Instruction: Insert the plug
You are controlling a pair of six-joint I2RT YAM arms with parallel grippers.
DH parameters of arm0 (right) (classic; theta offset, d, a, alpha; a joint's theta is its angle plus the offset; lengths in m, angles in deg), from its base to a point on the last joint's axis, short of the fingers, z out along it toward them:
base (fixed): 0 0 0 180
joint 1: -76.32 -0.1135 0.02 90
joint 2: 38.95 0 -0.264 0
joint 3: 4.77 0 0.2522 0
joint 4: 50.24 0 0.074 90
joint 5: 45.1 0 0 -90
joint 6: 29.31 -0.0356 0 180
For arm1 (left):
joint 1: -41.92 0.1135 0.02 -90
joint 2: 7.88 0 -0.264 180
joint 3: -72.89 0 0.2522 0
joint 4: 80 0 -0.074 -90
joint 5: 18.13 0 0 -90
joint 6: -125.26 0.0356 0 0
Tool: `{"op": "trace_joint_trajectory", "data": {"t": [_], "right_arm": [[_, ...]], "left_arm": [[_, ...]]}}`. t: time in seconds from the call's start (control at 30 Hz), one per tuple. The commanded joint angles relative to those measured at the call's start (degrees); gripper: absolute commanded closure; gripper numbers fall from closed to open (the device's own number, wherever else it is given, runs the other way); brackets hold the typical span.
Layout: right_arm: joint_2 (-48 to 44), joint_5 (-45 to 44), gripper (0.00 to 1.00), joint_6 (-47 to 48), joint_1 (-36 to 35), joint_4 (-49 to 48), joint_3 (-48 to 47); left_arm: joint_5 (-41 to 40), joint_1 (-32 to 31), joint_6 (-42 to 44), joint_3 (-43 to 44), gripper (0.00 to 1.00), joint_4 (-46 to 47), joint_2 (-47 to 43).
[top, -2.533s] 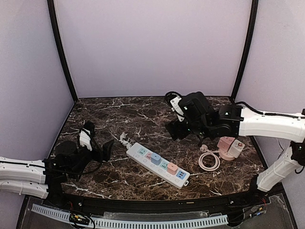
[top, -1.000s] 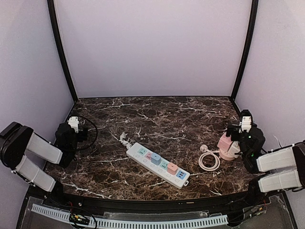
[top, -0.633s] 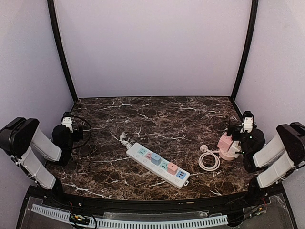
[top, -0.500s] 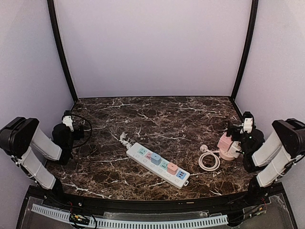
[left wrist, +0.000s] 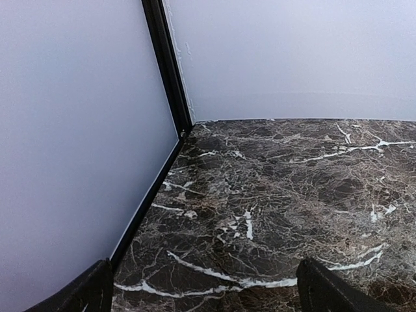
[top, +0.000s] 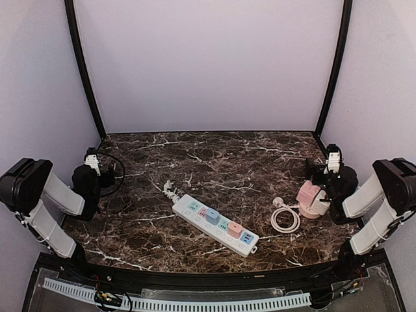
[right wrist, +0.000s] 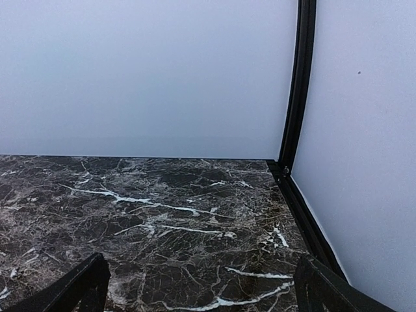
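Note:
A white power strip (top: 214, 224) lies diagonally in the middle of the dark marble table (top: 214, 169), with blue and pink blocks on its sockets. A pink round device (top: 311, 200) stands at the right, with a coiled white cable (top: 285, 219) and its small white plug (top: 279, 203) beside it. My left gripper (top: 91, 170) is folded back at the left wall, open and empty (left wrist: 205, 292). My right gripper (top: 325, 174) is folded back at the right, just behind the pink device, open and empty (right wrist: 201, 286). Both wrist views show only bare marble and walls.
White walls with black corner posts (top: 83, 71) close in the table on three sides. A short white cord stub (top: 169, 190) sticks out of the strip's far end. A black cable loop (top: 114, 175) hangs by the left wrist.
Both arms have drawn back from over the table and folded up at the sides. In the last half second the right wrist has shifted slightly back; the strip and plug have not moved.

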Motion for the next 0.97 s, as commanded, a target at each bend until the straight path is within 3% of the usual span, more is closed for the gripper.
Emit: {"op": "trace_joint_trajectory", "data": {"t": [0.0,0.93], "right_arm": [[0.1,-0.1,0.01,-0.5,0.4,0.2,-0.4],[0.0,2.2,0.01,0.1,0.4,-0.3,-0.1]], "left_arm": [[-1.1,0.4,-0.9,0.7,0.01,-1.8,-0.1],[-1.1,0.4,-0.9,0.7,0.01,-1.8,0.0]]}}
